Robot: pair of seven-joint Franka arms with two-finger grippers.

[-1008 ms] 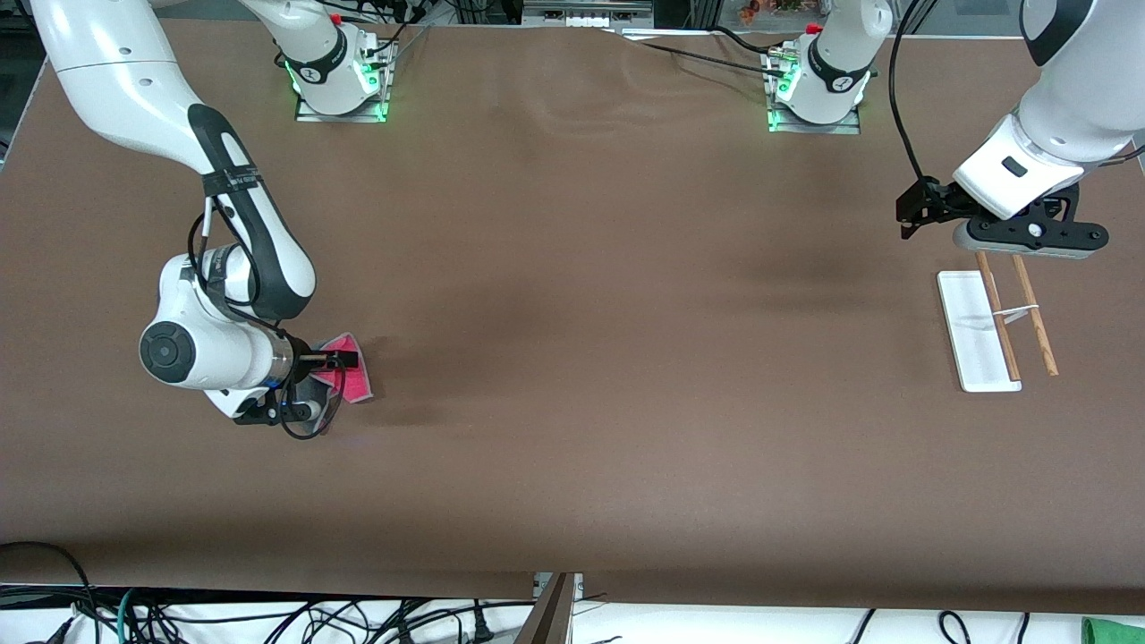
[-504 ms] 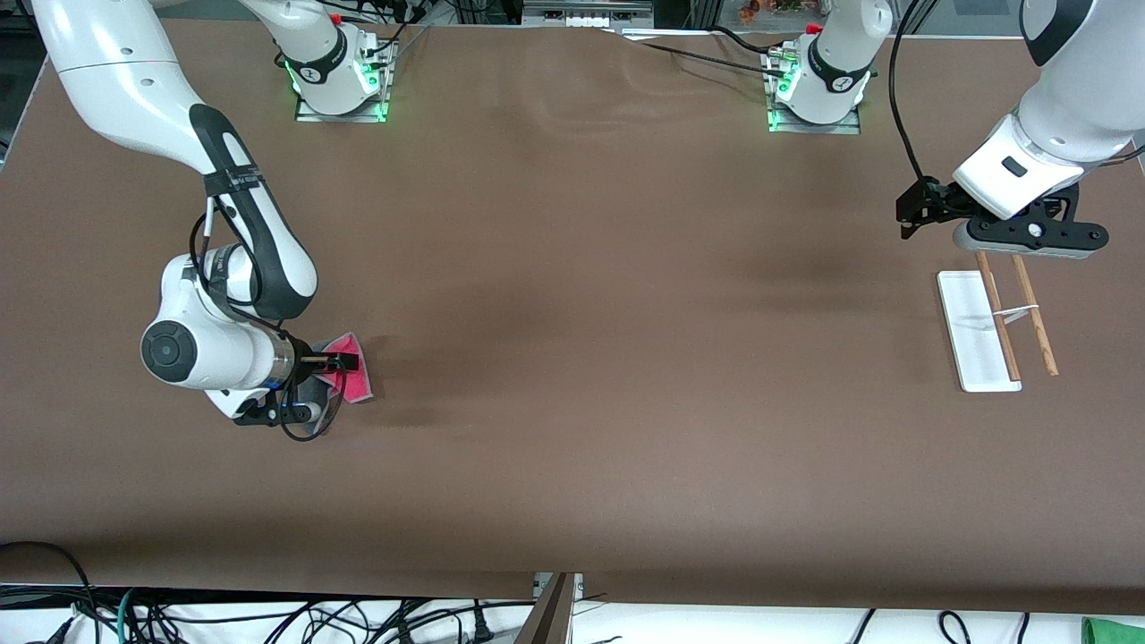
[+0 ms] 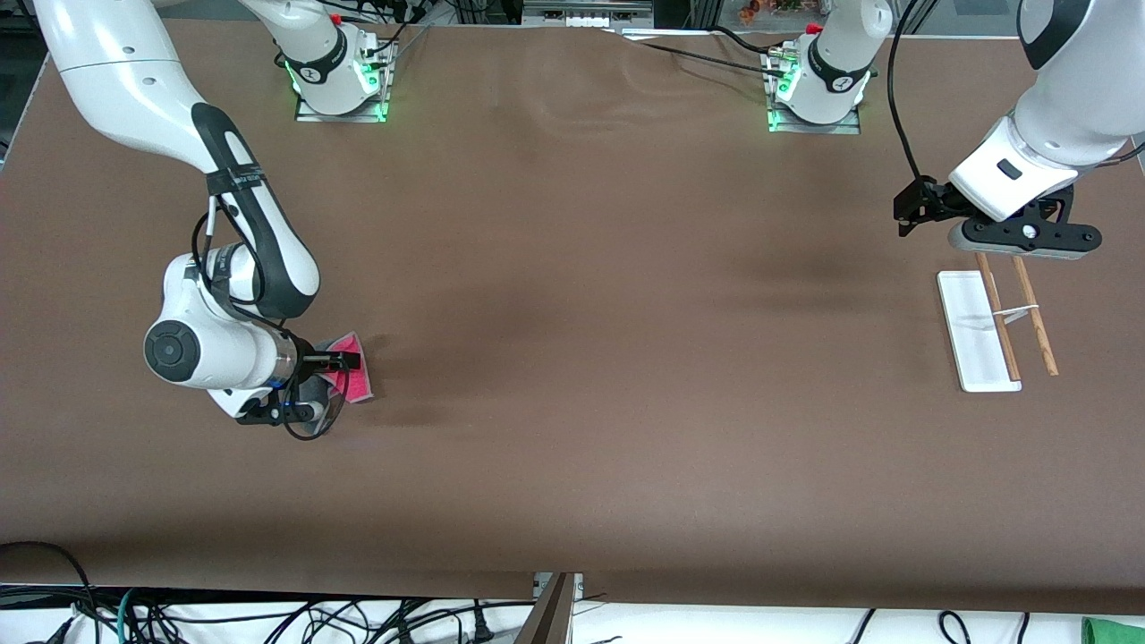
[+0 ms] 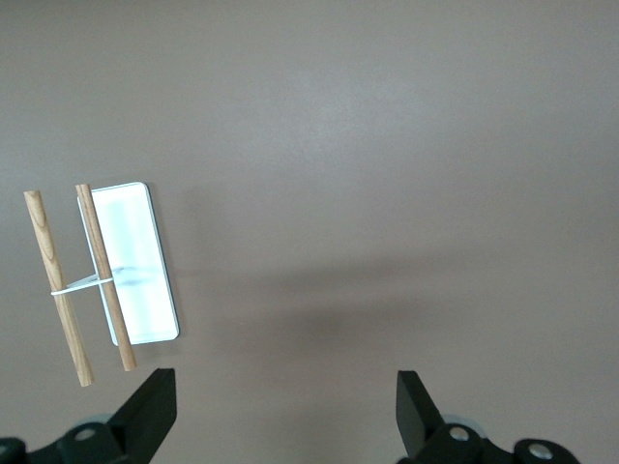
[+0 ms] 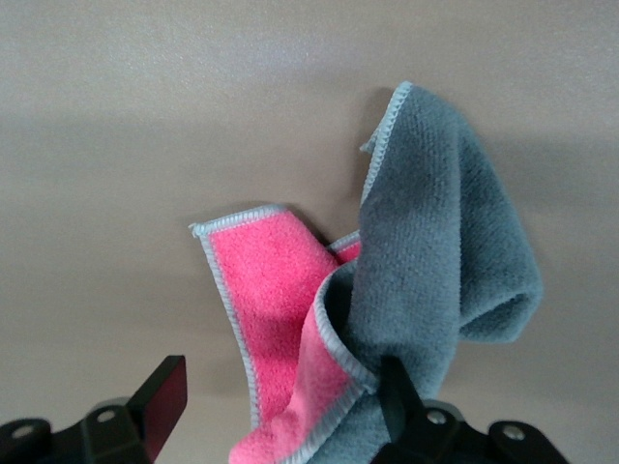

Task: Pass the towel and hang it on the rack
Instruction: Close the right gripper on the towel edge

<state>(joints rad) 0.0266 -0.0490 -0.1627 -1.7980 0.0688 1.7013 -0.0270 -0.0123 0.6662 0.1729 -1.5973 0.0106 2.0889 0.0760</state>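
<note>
Right gripper, jaws apart, seemingly straddles the towel; left gripper waits, jaws apart.

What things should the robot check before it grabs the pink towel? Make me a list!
1. Towel is between the right gripper's fingers: ok, it lies crumpled on the table with one fingertip on either side of it.
2. Right gripper already clamped on the towel: not ok, its jaws stand apart, with a gap showing.
3. Left gripper is ready to receive: ok, open and holding nothing, waiting over the table beside the rack.
4. Rack is standing free: ok, nothing hangs on its rods.
5. Table between towel and rack has no obstacles: ok.
</note>
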